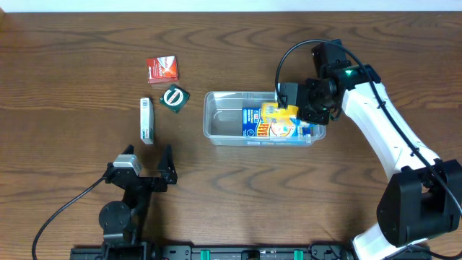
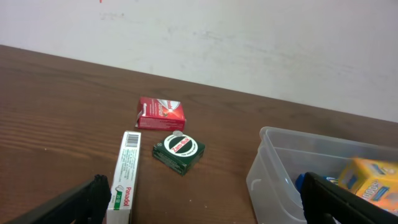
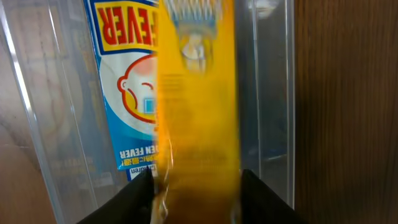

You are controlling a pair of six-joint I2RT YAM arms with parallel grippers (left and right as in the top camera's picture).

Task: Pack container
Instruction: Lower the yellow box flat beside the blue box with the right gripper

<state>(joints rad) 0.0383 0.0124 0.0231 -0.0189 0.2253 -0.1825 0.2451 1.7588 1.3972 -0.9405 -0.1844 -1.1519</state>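
Overhead, the right pincer hangs over the right end of the container, which sits directly beneath it on the surface. A yellow box lies between its fingers, on top of a blue box already inside. The left pincer rests well to the left of the tub with its jaws spread wide and nothing between them.

In the left wrist view, a white box lies just ahead of that pincer's left finger. A green box and a red box lie farther ahead. The tub's near corner stands by the right finger.

In the right wrist view, the yellow box fills the gap between the fingers, blurred, with the blue box beneath and the clear wall just to the right. Whether the pads press on it or stand just clear, I cannot tell.

The likely trouble is that the yellow box, apparently on its narrow edge, could tip against the wall or ride above the rim. If a pad drags as the pincer lifts away, the box could come up with it.
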